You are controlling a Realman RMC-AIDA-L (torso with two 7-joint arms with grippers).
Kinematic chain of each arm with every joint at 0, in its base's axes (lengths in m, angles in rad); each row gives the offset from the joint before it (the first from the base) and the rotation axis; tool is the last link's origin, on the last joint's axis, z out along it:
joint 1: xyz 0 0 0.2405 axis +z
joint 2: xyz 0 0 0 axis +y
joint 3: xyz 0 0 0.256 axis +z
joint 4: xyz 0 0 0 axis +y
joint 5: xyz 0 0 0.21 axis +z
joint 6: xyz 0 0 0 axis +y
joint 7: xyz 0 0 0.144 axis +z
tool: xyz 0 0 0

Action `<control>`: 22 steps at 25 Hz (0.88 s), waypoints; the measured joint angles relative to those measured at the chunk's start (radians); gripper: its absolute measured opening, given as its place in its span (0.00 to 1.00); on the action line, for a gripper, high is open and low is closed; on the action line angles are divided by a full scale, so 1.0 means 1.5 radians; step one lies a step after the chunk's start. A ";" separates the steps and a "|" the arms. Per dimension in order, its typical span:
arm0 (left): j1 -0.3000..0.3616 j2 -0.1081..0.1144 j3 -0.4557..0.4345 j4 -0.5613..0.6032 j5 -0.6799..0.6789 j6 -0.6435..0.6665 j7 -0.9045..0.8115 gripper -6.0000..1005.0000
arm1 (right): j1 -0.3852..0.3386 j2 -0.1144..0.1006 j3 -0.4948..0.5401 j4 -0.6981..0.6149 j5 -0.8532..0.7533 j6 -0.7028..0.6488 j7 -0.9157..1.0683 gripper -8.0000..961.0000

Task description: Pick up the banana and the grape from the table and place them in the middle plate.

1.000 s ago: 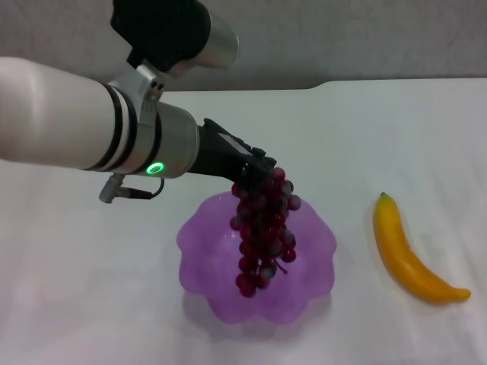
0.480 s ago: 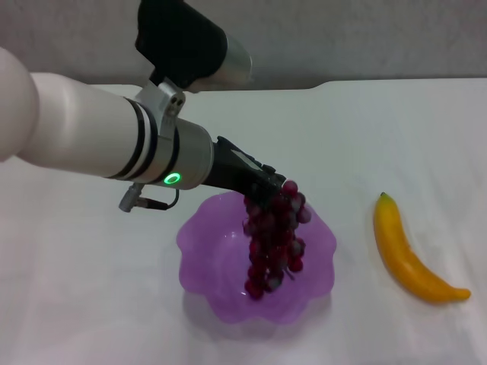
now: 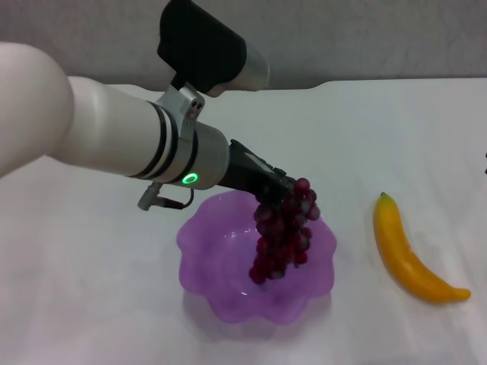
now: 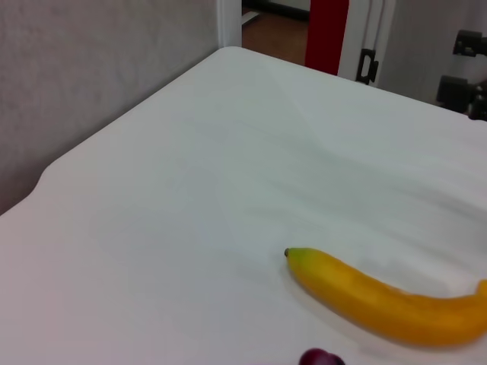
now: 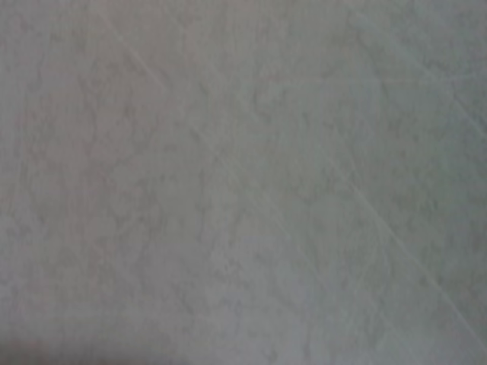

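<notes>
Head view: left pincer point(image 3: 280, 185) clamped on the top of the grape point(image 3: 283, 232), bunch dangling over the middle plate point(image 3: 199, 251), its lowest berries down inside the bowl, w/ contact not clear. The banana point(image 3: 411, 257) lies on the counter point(image 3: 396, 137), apart from the plate on the robot's right side, green tip pointing to the far edge. Right arm barely shows, only a dark sliver at the frame's right edge; right pincer not seen.

Step in hand, by judgement: delivering the grape, approx. halfway through the task, banana not yet touched. Next move calls for lowering the bunch till it rests in the bowl, then opening; after that the banana needs fetching, prob. easier for the right arm given its side.

Left wrist view: looks past the load to the banana point(image 4: 380, 300) on bare counter point(image 4: 190, 190), one grape berry point(image 4: 319, 357) at the frame edge. No plate, no left pincer fingers here; the head view alone shows those.

Right wrist view: only a blank grey-white surface. Nothing of the task in it.
</notes>
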 joint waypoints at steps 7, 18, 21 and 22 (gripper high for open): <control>-0.024 0.000 -0.001 -0.064 -0.032 -0.042 0.031 0.13 | 0.001 0.000 0.000 -0.001 0.000 -0.001 0.000 0.92; -0.057 0.001 -0.007 -0.165 -0.069 -0.100 0.064 0.13 | 0.003 0.000 -0.001 -0.001 0.000 -0.001 0.000 0.92; -0.063 0.001 -0.007 -0.194 -0.069 -0.117 0.070 0.13 | 0.003 0.000 -0.001 -0.001 0.000 -0.001 0.000 0.92; -0.065 0.000 -0.008 -0.204 -0.069 -0.124 0.072 0.13 | 0.004 0.000 -0.001 -0.001 0.000 -0.001 0.000 0.92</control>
